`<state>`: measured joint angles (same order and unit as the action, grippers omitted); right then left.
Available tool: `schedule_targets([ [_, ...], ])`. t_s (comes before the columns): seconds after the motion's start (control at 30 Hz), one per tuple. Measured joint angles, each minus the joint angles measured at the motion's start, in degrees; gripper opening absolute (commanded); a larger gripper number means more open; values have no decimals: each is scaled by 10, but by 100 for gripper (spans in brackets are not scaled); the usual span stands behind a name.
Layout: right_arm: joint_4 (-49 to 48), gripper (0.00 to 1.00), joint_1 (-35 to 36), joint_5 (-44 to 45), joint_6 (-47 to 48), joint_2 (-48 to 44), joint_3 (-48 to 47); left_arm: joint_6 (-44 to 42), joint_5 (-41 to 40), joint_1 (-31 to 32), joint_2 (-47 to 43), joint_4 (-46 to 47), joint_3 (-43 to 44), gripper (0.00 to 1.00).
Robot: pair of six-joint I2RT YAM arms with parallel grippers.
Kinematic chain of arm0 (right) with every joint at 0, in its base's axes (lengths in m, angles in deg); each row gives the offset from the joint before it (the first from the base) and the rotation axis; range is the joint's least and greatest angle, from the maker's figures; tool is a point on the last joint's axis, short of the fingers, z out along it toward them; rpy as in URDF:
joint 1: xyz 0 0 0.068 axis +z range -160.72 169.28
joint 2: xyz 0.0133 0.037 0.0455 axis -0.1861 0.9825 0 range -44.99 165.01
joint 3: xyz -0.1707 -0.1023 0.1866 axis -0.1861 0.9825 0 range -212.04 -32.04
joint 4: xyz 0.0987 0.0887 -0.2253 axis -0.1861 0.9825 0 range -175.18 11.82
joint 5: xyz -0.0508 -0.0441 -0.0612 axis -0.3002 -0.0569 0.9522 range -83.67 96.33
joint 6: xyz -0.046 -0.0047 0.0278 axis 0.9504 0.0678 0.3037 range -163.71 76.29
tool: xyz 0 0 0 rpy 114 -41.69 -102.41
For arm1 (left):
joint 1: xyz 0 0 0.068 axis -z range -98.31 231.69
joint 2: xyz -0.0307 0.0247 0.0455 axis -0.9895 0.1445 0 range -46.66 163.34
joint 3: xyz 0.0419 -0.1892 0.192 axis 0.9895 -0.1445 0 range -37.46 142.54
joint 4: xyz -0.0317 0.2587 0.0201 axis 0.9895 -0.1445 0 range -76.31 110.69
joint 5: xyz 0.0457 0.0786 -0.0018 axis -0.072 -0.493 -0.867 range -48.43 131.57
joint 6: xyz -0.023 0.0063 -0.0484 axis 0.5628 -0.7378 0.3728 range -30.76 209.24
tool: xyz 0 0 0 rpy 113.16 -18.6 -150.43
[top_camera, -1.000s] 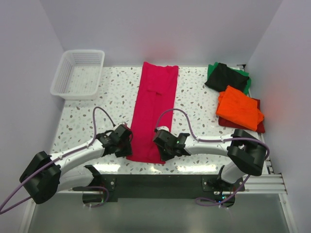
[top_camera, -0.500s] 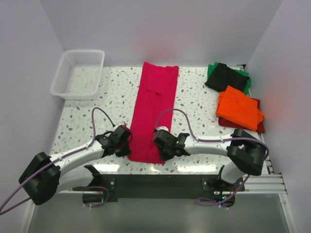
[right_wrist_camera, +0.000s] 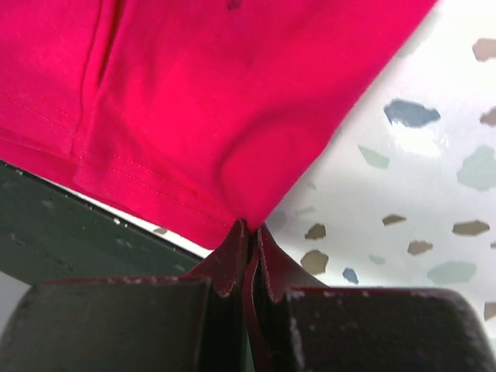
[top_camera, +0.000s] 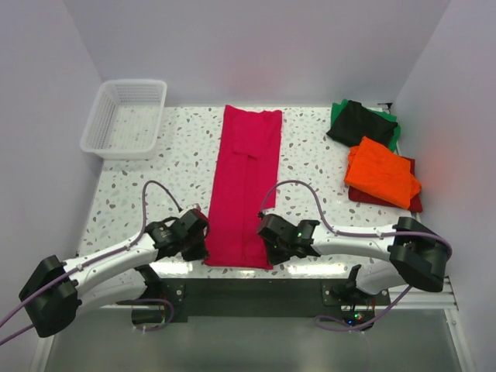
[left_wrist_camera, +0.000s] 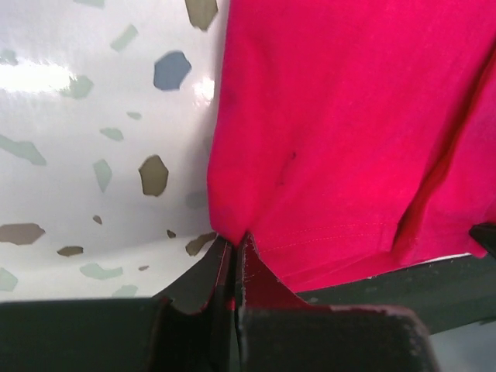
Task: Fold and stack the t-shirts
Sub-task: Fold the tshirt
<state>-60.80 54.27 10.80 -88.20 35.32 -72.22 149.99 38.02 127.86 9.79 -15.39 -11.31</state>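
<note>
The left tool [left_wrist_camera: 234,252] is found closed tight, its two fingers pinched on the near left corner of the crimson-pink t-shirt [top_camera: 244,182]. In the left wrist view the hem corner is seen drawn into the shut jaws, with the cloth puckered just ahead of the tips.

The right tool [right_wrist_camera: 249,236] is likewise found fully closed, with the near right corner of the same shirt gripped between its fingers.

The shirt is laid out as a long narrow strip running straight away from both tools across the tabletop [top_camera: 178,163]. Its near hem is stretched between the two tools at the tabletop's near edge.

Well ahead of the right tool and to its right, an orange t-shirt [top_camera: 381,172] is seen resting on a dark red t-shirt [top_camera: 411,203]. Beyond these, a black t-shirt [top_camera: 359,122] lies on a green t-shirt [top_camera: 395,130].

A white mesh basket [top_camera: 124,116] is noted well ahead of the left tool, to its left.
</note>
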Motion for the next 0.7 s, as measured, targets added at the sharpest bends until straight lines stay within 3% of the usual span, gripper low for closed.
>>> schedule_targets([
  [0.37, 39, 0, 15, -8, -31, -91, 38, 62, -6, 109, 33, -31, 30, 0],
  [0.7, 68, 0, 17, -8, -35, -115, 43, 97, -31, 163, 66, -54, 66, 0],
])
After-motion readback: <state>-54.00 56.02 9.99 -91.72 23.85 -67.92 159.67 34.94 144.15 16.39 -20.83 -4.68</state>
